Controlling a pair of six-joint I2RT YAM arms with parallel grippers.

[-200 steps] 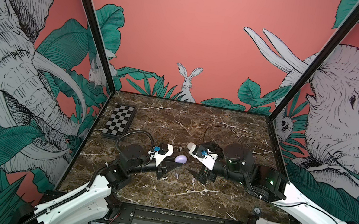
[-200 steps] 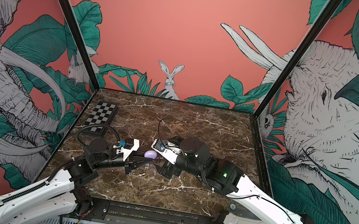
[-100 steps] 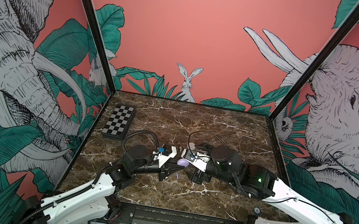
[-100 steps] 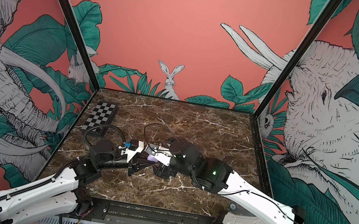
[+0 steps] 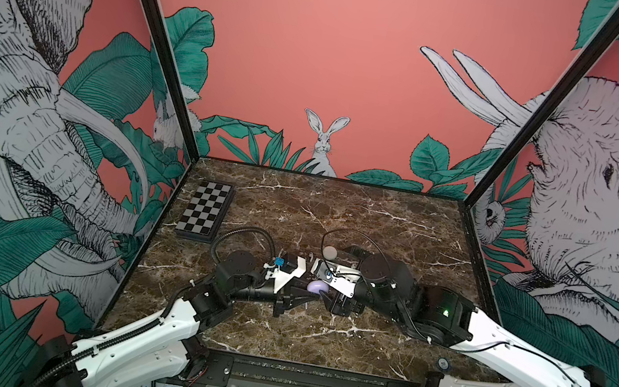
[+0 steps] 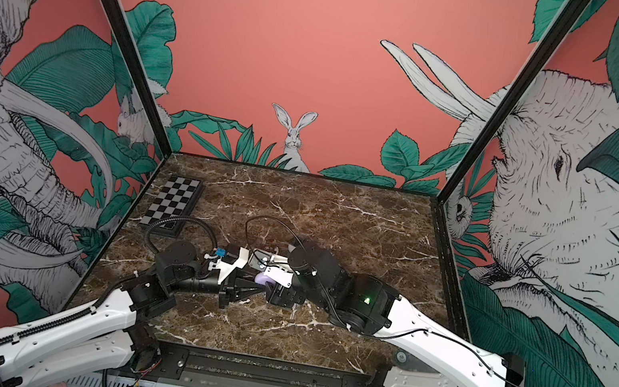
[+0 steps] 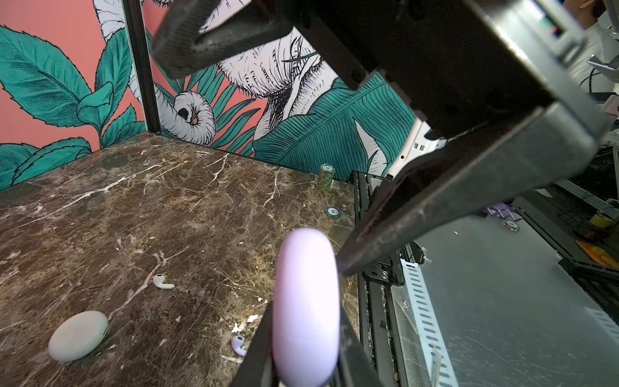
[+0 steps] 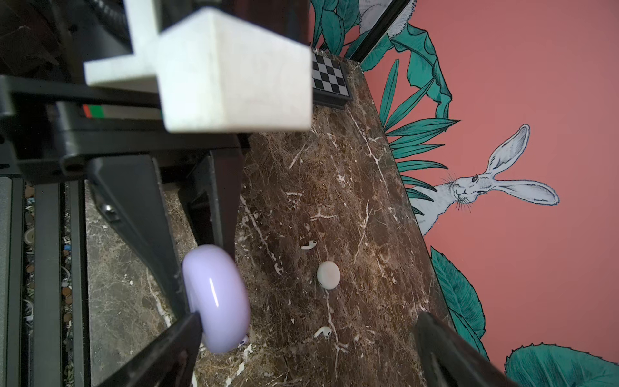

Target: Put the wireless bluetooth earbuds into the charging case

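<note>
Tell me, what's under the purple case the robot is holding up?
A lilac earbud lies on the marble table just below the lilac charging case, and only part of it shows. Anything else beneath is hidden.

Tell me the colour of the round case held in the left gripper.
Pale lilac and glossy; the case shows best in the right wrist view.

Brings the right gripper [image 8: 310, 318] leftward over the tabletop [image 5: 338, 216], closing the gap to the lilac charging case [image 5: 317, 287] and setting one finger [image 7: 418, 221] of the wide-spread jaws against its edge. Swings the right arm's elbow inward from the right side. Eases the left gripper [image 7: 306, 348], with the case in it, slightly rightward.
</note>
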